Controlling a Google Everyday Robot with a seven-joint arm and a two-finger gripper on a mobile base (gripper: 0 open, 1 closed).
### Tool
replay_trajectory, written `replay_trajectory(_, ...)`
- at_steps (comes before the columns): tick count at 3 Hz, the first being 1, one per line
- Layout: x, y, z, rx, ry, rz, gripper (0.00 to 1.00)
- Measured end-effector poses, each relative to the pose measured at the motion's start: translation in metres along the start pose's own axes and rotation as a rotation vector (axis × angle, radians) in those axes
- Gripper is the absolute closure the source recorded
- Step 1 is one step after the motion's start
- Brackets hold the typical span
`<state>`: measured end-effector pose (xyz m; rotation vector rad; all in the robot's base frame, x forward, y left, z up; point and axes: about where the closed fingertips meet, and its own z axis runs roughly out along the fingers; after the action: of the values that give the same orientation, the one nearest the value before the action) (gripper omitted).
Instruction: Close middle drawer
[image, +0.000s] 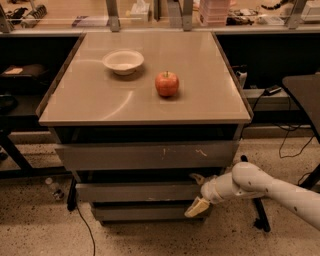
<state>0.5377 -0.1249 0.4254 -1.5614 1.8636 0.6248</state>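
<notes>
The middle drawer (135, 192) is the wide shallow grey front below the taller scratched front (145, 155) and above the narrower lowest front (145, 212). It stands out a little further than the lowest front. My gripper (196, 192) is at the right end of the middle drawer's front, reaching in from the right on a white arm (265, 187). Its fingers are spread, one pale fingertip (197, 207) below the front and the other at its upper edge. It holds nothing.
On the tabletop (100, 105) sit a white bowl (123, 61) and a red apple (167, 83). A black cable (82, 220) trails on the speckled floor at the left. A dark table and its leg (260, 220) stand on the right, shelves behind.
</notes>
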Motion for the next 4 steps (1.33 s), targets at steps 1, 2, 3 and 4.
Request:
replay_trajectory(1,-0.005,-0.004,-0.009,0.016,-0.040,0.001,0.41)
replay_trajectory(2,-0.005,-0.004,-0.009,0.017,-0.041,0.001,0.39)
replay_trajectory(3,-0.005,-0.004,-0.009,0.017,-0.041,0.001,0.16)
replay_trajectory(4,-0.022,-0.010,-0.012,0.020,-0.048,-0.039,0.05)
